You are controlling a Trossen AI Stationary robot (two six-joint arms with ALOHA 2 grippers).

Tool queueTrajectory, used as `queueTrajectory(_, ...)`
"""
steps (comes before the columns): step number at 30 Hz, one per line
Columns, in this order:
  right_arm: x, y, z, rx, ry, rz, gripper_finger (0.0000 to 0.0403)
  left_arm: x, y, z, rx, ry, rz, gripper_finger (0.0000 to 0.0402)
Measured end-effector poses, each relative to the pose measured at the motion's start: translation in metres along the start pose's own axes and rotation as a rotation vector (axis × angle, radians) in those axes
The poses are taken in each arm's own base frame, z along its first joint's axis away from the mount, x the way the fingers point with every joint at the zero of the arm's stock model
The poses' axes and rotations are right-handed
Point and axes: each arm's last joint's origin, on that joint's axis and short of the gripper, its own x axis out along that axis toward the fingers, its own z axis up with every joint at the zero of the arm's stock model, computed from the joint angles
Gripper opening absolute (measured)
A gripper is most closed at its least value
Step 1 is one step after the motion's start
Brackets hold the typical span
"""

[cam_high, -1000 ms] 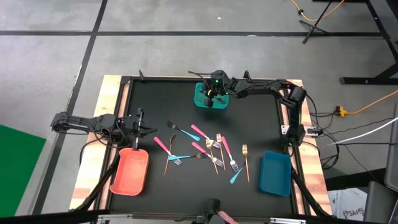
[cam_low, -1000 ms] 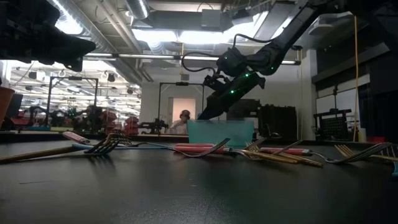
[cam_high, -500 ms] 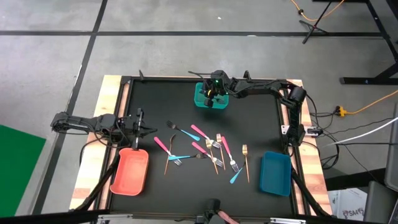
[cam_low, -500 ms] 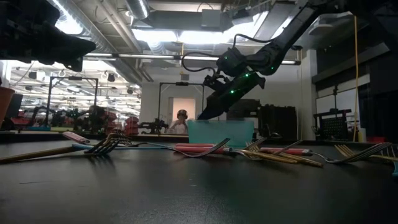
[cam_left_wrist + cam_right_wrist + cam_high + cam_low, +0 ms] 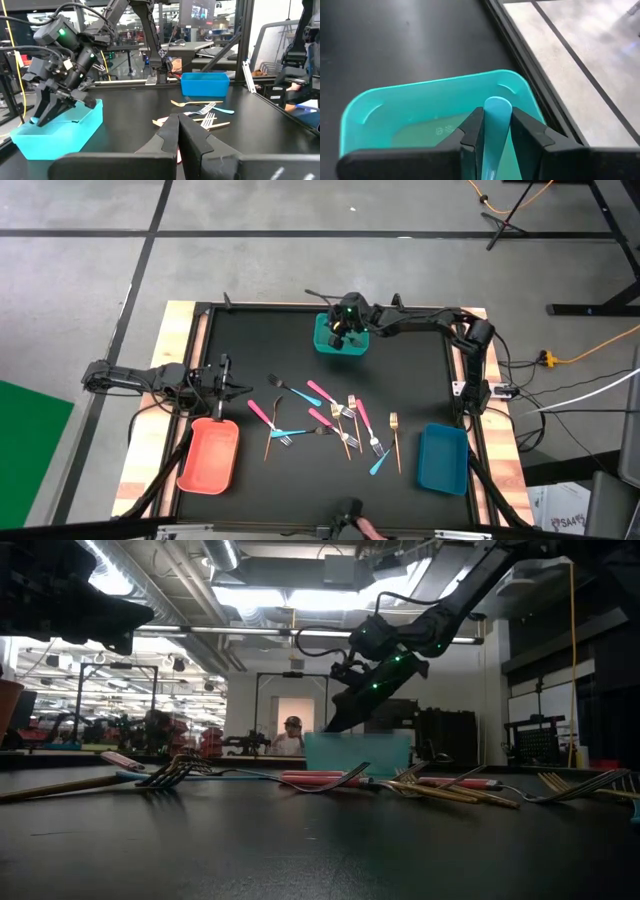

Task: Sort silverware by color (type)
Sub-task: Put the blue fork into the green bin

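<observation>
Right pincer [image 5: 343, 332] poised over teal bin [image 5: 322, 340] at tabletop's [image 5: 260, 350] far middle. Left pincer [image 5: 225, 387] parked at left edge, just beyond red bin [image 5: 209, 457]. Silverware [image 5: 330, 421] scattered across middle; blue bin [image 5: 443, 459] near right.

silverware [image 5: 330, 420] mid-table | one bin [image 5: 325, 340] behind | bins [image 5: 208, 457] [image 5: 443, 459] left, right

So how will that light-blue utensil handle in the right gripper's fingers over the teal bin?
The light-blue utensil looks stiff: it stands straight. Its smooth, thin handle may slip or pivot in the right gripper. Probably light; it would drop into the teal bin.
</observation>
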Motion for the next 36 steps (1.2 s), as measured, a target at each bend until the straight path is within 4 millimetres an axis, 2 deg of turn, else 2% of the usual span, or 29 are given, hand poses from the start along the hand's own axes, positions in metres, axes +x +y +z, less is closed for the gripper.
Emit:
queueTrajectory(12,-0.001,0.001,-0.001,0.051,0.009,0.043,0.0085,0.0,0.0,0.0,0.0,-0.003,0.008,0.0)
queueTrajectory(24,-0.001,0.002,-0.003,0.055,0.034,0.046,0.02,0.0,0.001,0.005,-0.008,-0.047,0.031,0.0)
queueTrajectory(31,-0.005,0.002,-0.004,0.056,0.066,0.054,0.0213,-0.001,0.002,0.017,-0.03,-0.17,0.035,0.0)
queueTrajectory(36,-0.025,0.0,0.008,0.055,0.055,0.051,0.0212,-0.002,0.002,0.019,-0.034,-0.19,0.048,0.0)
